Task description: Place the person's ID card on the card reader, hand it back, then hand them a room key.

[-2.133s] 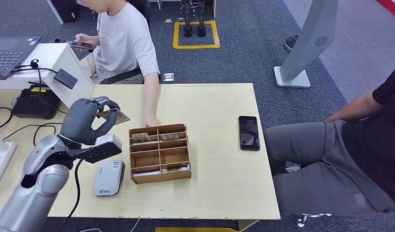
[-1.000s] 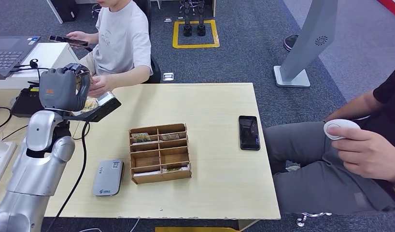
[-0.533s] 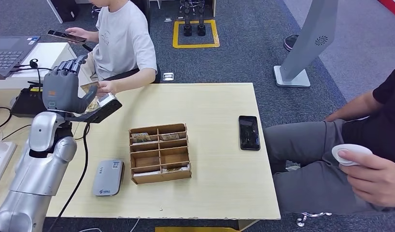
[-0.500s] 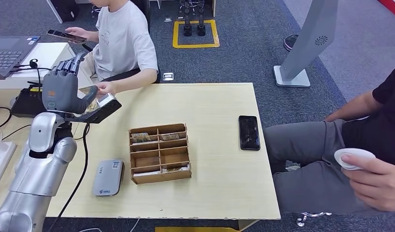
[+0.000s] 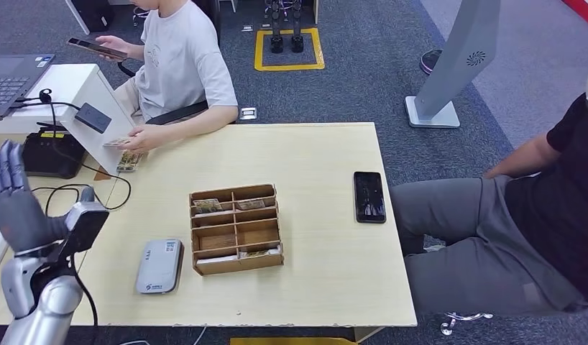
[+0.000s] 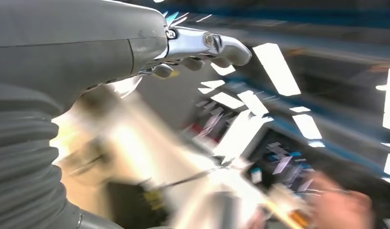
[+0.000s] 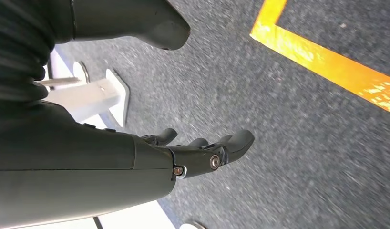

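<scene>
The left hand (image 5: 14, 205) is raised at the desk's (image 5: 320, 280) left edge, fingers spread, empty. The right hand (image 7: 193, 152) hangs over the floor, fingers loosely apart, empty. The ID card (image 5: 117, 142) is in the seated person's hand (image 5: 140, 139). The card reader (image 5: 159, 266) lies beside the wooden organizer (image 5: 236, 228).

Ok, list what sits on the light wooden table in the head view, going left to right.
Left robot hand raised at the table's left edge → white card reader → wooden compartment box → black phone.
</scene>
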